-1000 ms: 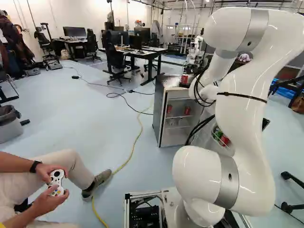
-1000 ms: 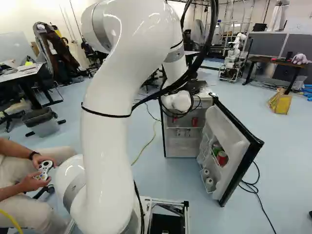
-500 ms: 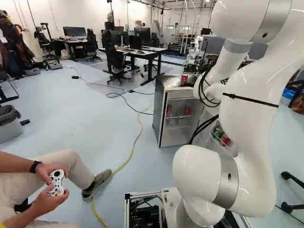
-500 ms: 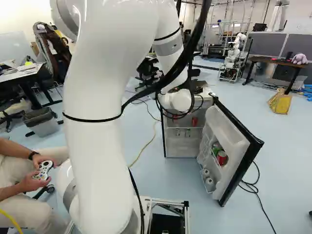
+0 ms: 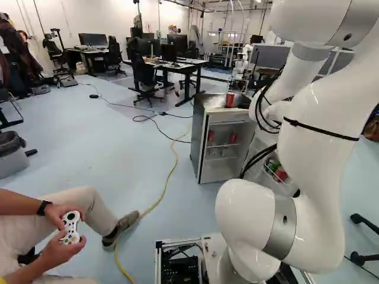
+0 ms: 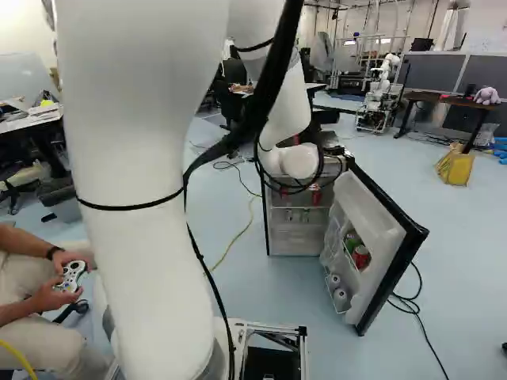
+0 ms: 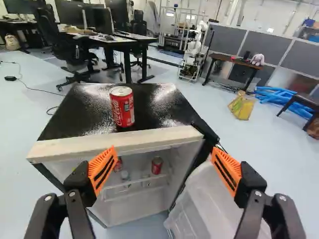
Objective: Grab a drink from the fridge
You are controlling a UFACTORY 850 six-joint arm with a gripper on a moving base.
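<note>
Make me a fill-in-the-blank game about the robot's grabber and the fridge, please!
One red metal can stands on the ____ of the small black-topped fridge.
The white-lined fridge door isn't shut, it's ____.
The black two-fingered gripper holds ____.
The gripper's ribbed pads are coloured ____.

Missing words: top; open; nothing; orange.

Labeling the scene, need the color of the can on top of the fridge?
Red with white lettering; shows best in the wrist view.
</note>
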